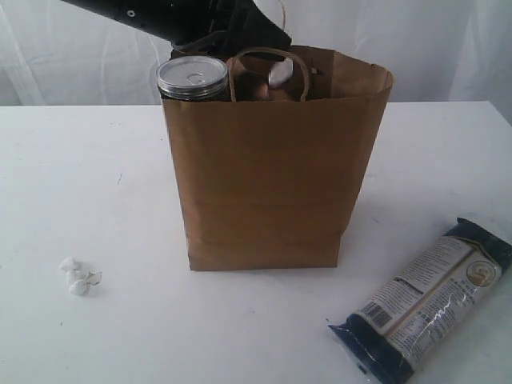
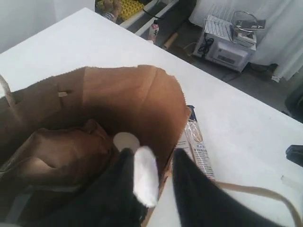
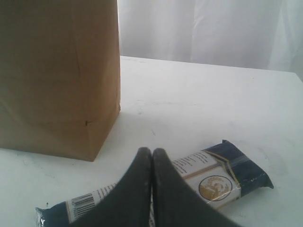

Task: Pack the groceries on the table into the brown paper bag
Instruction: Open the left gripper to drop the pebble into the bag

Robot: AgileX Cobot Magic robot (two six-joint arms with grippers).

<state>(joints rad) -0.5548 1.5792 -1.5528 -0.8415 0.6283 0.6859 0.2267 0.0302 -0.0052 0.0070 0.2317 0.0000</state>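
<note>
The left end effector (image 2: 161,157) hangs open over the mouth of the paper bag (image 1: 272,184), a white item just below it. The right end effector (image 3: 151,152) is closed on nothing just over the dark-blue packet (image 3: 222,177), which lies on the desk (image 1: 80,176) beside the bag. The top of a silver can (image 1: 192,77) shows at the bag's upper corner, small white scraps (image 1: 78,276) lie on the scuffed white surface, and behind the desk hang white curtains (image 1: 416,40).
</note>
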